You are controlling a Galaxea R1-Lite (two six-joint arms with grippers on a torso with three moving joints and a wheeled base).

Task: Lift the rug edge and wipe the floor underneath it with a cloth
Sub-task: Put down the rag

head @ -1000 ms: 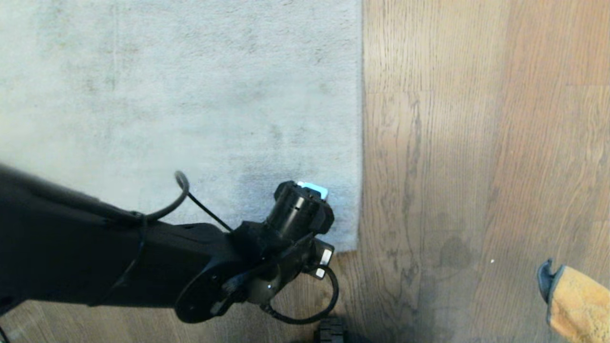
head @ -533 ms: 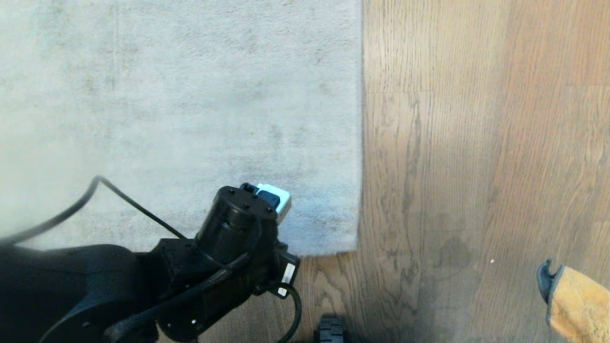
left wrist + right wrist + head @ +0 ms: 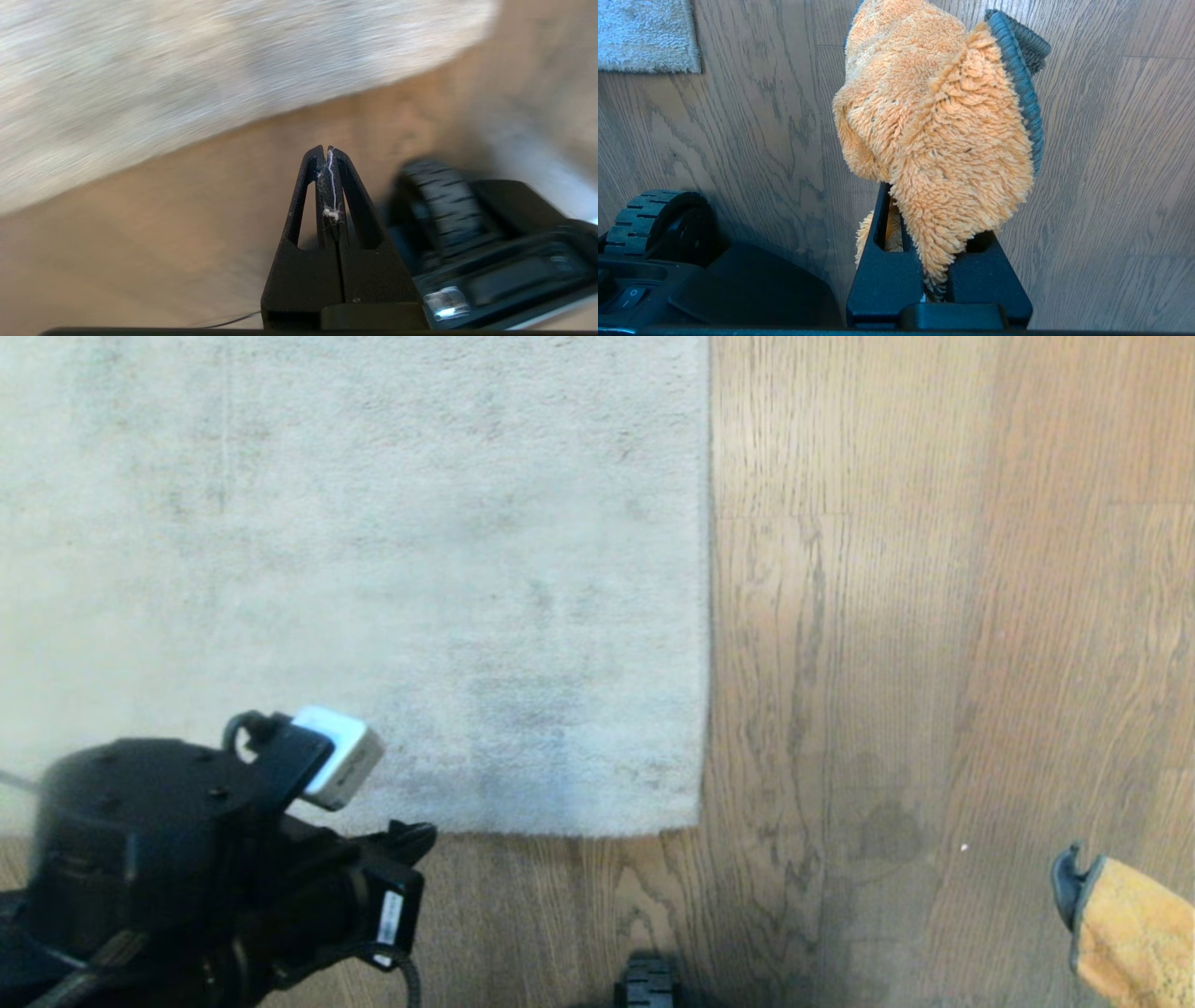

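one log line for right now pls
left pincer: shut, empty, above floor | rug edge: flat | right pincer: shut on cloth

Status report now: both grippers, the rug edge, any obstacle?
Left gripper shut, empty, above floor. Right gripper shut on cloth. Rug edge lies flat. No obstacle seen.

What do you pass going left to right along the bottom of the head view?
Left arm → base wheel on the floor → orange cloth.
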